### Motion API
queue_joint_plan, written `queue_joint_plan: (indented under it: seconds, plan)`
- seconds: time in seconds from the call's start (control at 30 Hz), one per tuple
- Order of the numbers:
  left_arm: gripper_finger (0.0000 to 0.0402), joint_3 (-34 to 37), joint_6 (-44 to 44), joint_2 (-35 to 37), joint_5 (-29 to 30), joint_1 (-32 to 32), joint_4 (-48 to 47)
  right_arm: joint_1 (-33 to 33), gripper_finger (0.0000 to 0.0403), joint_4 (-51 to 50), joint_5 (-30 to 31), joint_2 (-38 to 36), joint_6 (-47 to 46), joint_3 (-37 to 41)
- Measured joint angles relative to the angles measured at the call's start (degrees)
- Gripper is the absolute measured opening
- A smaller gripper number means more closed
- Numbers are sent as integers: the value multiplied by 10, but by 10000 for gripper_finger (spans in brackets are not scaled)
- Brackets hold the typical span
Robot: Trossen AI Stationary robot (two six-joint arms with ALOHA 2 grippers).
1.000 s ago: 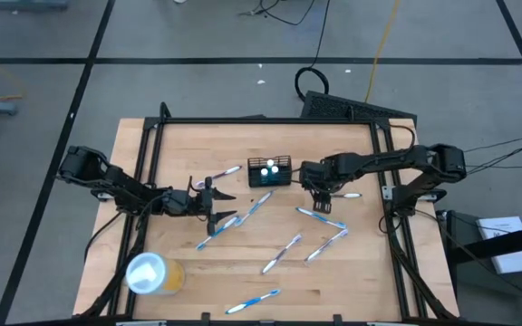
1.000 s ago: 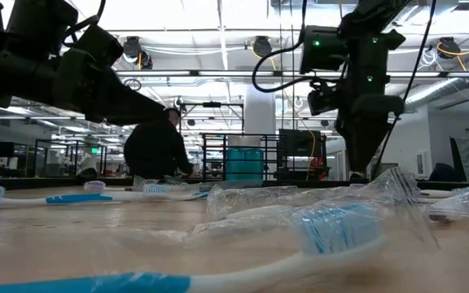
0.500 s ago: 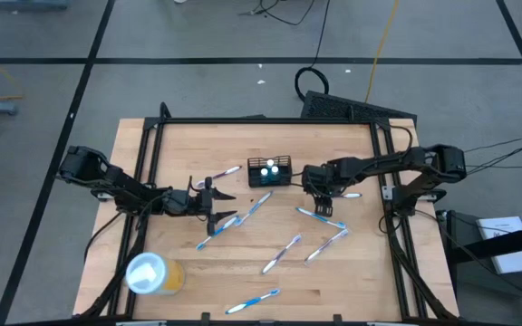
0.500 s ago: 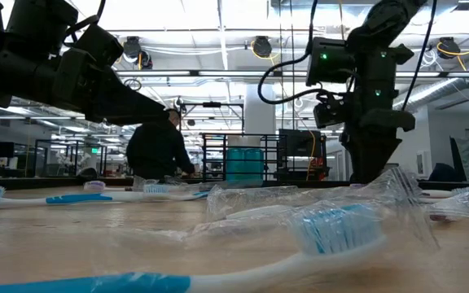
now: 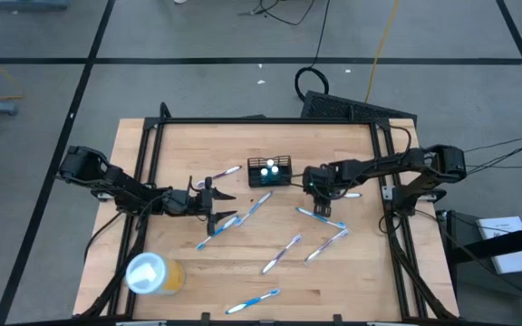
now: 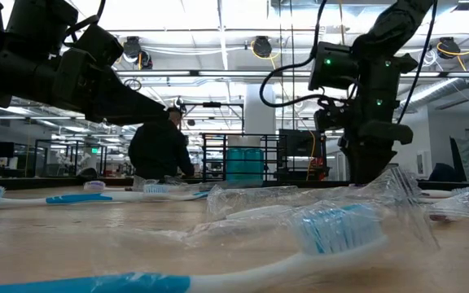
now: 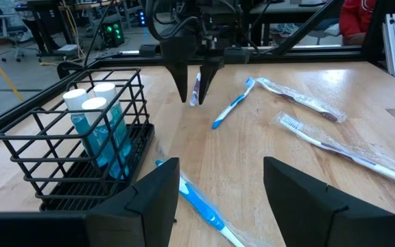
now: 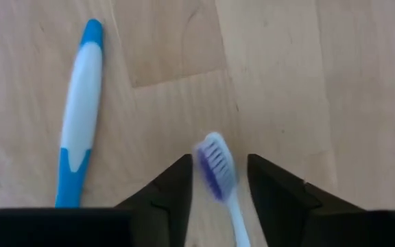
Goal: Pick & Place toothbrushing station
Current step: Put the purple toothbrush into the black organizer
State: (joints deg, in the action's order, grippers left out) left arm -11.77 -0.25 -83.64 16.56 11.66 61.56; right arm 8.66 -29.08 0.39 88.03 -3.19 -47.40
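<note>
Your right gripper points down at the tabletop with a purple-bristled toothbrush between its fingers; in the right wrist view the brush head sticks out past the tips, and in the left wrist view the brush lies on the tabletop between them; the gripper is closing around it, not yet grasping it. Just beside that gripper lies a blue-and-white toothbrush, flat on the wood and apart from the fingers. The black wire holder stands near your right gripper, toward the left arm and slightly toward the far edge, upright, with three white-capped blue tubes in one of its compartments. Your left gripper is held well above the tabletop with its fingers spread apart and nothing between them; the holder is ahead of it and to one side, close to its finger, and a wrapped blue toothbrush lies on the wood between and just ahead of the fingers. More wrapped toothbrushes are scattered beyond your right gripper toward the near edge. A yellow cup with a white lid sits well apart from both grippers, at the near corner on the left arm's side. In the low view a person stands in the room behind the tabletop.
</note>
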Motion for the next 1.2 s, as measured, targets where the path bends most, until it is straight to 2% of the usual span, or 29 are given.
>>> queue_joint_plan:
  seconds: [0.23, 0.57, 0.73, 1.03, 1.2]
  plan:
    - [216, 0, 0, 0, 0, 0, 0, 0, 16, 5, 11, 0, -6, 2]
    - [216, 0, 0, 0, 0, 0, 0, 0, 3, 31, 15, -7, -32, 2]
    - [216, 0, 0, 0, 0, 0, 0, 0, 1, 31, 33, -34, -42, 2]
    - [216, 0, 0, 0, 0, 0, 0, -1, 4, 35, 100, -164, -68, 2]
    - [216, 0, 0, 0, 0, 0, 0, -13, 2, 104, 119, -222, -45, 1]
